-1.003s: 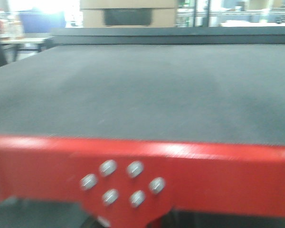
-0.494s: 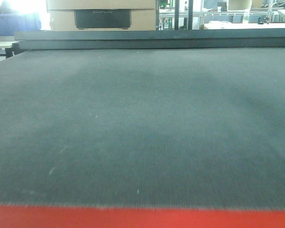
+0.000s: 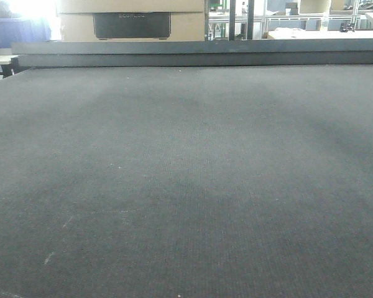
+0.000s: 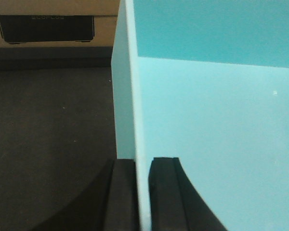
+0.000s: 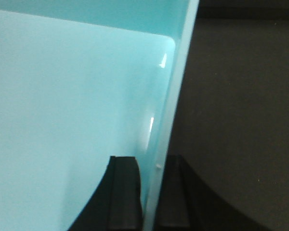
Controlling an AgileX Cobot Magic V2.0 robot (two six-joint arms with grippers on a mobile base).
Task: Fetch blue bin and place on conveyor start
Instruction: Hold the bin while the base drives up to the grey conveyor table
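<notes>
Over the conveyor start (image 3: 186,174): the wide charcoal belt fills the front view edge to edge. The blue bin (image 4: 216,144) sits within the belt's span; whether its base touches the belt cannot be told. The left gripper (image 4: 143,164) is clamped on the bin's left wall, one finger inside and one outside over the belt. The right gripper (image 5: 149,163) pinches the right wall likewise. Beyond the belt's far edge stands a cardboard box (image 3: 130,18) with a dark panel.
</notes>
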